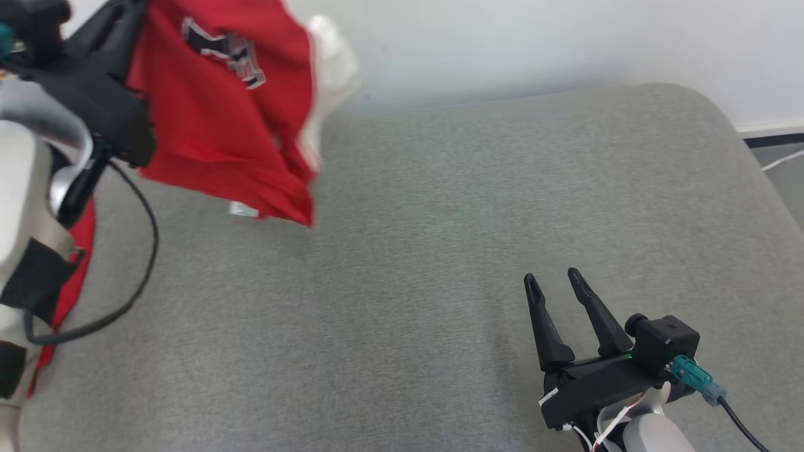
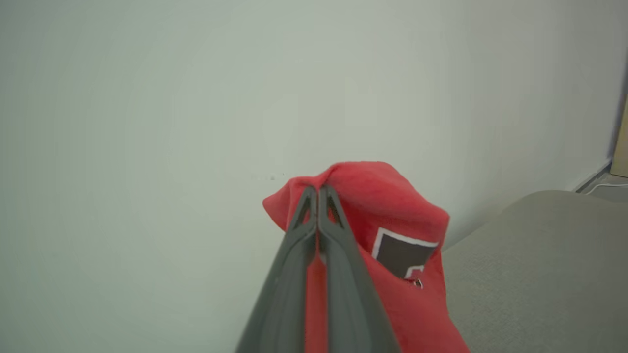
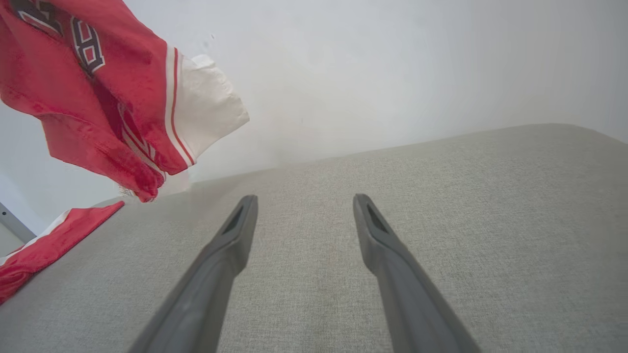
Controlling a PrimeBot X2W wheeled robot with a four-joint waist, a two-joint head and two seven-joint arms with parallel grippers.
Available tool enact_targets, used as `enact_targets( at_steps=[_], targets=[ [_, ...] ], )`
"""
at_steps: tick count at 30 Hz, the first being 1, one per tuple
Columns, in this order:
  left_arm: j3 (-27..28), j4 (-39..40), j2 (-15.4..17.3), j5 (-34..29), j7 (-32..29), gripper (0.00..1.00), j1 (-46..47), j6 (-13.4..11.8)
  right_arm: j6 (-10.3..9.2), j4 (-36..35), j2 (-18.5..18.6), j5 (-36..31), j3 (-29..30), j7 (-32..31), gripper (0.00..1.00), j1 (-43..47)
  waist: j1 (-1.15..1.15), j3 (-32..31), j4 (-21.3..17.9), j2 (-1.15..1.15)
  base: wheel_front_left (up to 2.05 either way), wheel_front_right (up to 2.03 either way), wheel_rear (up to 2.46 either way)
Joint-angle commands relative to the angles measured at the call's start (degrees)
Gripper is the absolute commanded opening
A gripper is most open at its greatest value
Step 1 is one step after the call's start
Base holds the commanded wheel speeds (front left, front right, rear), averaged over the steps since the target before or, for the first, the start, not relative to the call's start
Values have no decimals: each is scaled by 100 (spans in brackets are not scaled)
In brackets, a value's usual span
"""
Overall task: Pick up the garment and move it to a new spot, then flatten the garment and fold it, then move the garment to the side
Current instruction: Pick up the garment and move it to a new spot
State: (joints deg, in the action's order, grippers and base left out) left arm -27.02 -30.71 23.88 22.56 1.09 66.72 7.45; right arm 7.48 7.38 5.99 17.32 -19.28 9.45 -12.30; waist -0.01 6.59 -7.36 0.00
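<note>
My left hand [image 2: 318, 192] is clamped shut on a small fold of the red garment [image 1: 226, 125], which hangs in the air over the far left of the grey cushion [image 1: 440, 251], close to the wall [image 1: 565, 44]. My right hand [image 1: 553, 279] has its fingers apart and holds nothing, low over the cushion and well apart from the cloth. The pinch looks thin (just a ridge of fabric between the tips), so I judge the hanging weight could pull it free, and the bunched cloth may land crumpled and be hard to flatten. A red strip [image 3: 49, 240] lies at the cushion's left edge; whether it belongs to this garment I cannot tell, but if so it could drag. Dark block lettering [image 1: 226, 53] with white outline is creased and unreadable; the hem tag [image 1: 244, 210] is too small to read.
</note>
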Motion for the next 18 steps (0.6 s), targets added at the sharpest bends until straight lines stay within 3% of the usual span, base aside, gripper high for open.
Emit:
enact_targets(
  at_steps=[1,18],
  targets=[
    [-51,181,5,24,-50,0,-91,-7,2,15,-18,34,0,31,100,45,1,-69,-148,0,0,0,0],
    [-790,2840,-561,267,-1013,0,-895,-256,2,211,-130,76,51,259,100,-52,1,48,-757,0,0,0,0]
  ],
)
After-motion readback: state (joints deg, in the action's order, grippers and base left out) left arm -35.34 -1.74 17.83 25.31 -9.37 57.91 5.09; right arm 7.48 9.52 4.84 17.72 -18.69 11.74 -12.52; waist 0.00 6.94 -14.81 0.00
